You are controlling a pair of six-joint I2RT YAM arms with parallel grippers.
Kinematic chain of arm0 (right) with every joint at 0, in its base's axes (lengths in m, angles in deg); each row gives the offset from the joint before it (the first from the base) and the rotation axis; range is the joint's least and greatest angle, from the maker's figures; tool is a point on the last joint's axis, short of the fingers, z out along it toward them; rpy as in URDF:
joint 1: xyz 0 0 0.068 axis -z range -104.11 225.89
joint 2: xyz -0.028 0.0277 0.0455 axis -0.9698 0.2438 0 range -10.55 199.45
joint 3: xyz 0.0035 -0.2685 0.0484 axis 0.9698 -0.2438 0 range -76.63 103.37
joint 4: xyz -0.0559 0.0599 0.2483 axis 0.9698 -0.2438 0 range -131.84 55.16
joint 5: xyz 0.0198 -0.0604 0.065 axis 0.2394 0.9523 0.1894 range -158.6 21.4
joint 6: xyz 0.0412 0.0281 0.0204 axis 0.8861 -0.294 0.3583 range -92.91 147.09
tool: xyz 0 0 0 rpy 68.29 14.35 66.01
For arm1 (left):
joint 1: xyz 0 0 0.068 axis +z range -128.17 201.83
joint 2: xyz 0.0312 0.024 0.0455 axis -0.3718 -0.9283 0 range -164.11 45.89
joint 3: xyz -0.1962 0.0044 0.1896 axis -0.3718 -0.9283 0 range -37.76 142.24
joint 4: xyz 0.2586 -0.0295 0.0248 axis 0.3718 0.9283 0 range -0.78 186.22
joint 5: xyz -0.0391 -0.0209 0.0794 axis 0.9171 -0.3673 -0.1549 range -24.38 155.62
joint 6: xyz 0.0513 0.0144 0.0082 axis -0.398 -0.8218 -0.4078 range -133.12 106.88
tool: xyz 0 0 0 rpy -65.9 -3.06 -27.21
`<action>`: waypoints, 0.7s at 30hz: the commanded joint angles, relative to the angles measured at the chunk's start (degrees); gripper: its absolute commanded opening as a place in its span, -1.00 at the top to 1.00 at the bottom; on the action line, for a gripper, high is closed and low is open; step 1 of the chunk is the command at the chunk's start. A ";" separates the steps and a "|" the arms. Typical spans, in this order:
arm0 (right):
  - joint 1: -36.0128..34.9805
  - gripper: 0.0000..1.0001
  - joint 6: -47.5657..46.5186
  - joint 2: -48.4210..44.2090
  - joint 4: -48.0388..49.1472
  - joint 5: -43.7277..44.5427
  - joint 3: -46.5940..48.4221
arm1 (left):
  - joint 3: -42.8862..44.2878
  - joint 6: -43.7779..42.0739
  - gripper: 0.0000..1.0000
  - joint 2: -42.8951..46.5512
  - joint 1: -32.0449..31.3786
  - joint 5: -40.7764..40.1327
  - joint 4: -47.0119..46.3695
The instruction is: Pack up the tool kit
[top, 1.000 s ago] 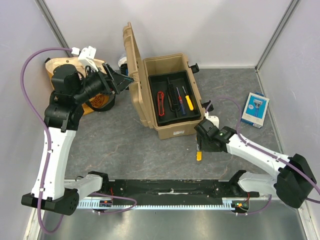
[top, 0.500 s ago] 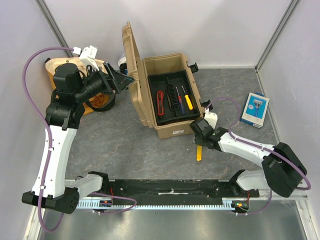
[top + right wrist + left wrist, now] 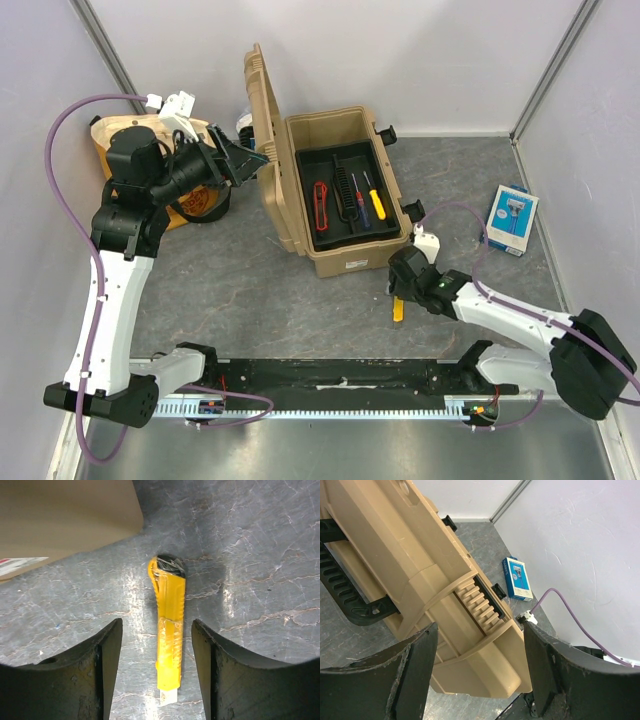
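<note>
Tan ribbed plastic toolbox (image 3: 349, 262) stands open on the grey, stone-veined table (image 3: 250, 290), its lid (image 3: 262, 120) upright on the left side. The black inner tray (image 3: 342, 160) holds a red cutter (image 3: 321, 204) and slim screwdrivers (image 3: 378, 205). The yellow cutter (image 3: 169, 625), a long glossy bar with a black end, lies on the table just in front of the box. The right gripper (image 3: 156, 645) straddles it, jaws apart, not touching it. The left gripper (image 3: 480, 632) hangs behind the lid, jaws apart, empty
</note>
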 commanded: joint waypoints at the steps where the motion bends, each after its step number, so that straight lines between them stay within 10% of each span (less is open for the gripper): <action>1: -0.41 -0.30 -0.89 -3.04 -0.32 0.15 -0.52 | 1.58 0.99 -0.49 0.42 -0.07 0.21 -1.48; 21: -6.12 -0.28 3.85 5.30 -0.68 5.42 -2.11 | 0.70 1.34 -0.49 -0.72 -0.16 -0.41 -1.13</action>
